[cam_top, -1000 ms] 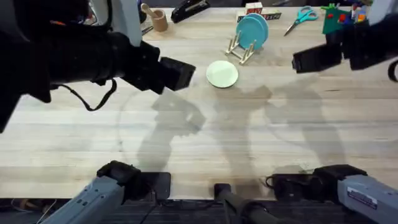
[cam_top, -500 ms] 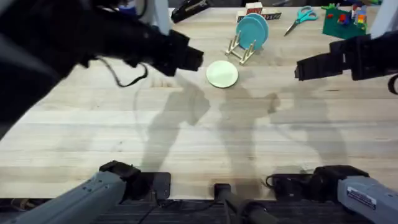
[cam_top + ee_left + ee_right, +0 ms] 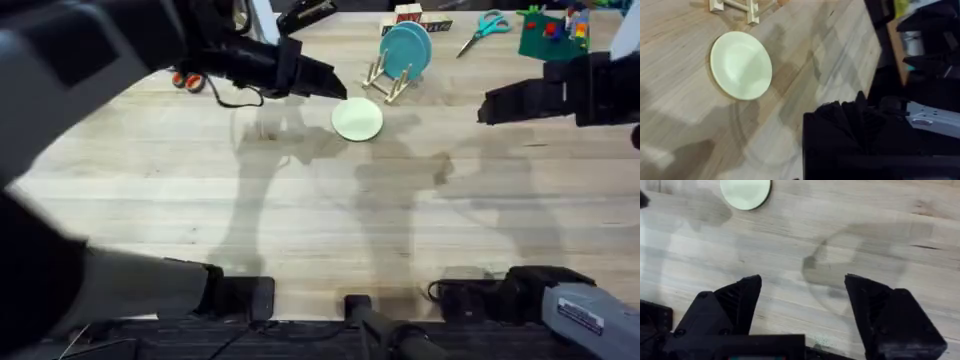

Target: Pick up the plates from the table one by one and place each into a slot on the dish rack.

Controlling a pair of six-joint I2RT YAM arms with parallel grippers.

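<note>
While table (image 3: 300, 220) holds rack (image 3: 385, 80), cream plate (image 3: 357, 118) lies flat.

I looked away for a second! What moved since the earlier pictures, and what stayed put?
The left arm's gripper swung across the table toward the cream-yellow plate and now sits just beside it, touching nothing. The right gripper barely shifted, its fingers open and empty. The cream-yellow plate stayed flat on the table, and the turquoise plate stayed standing in the dish rack.
</note>
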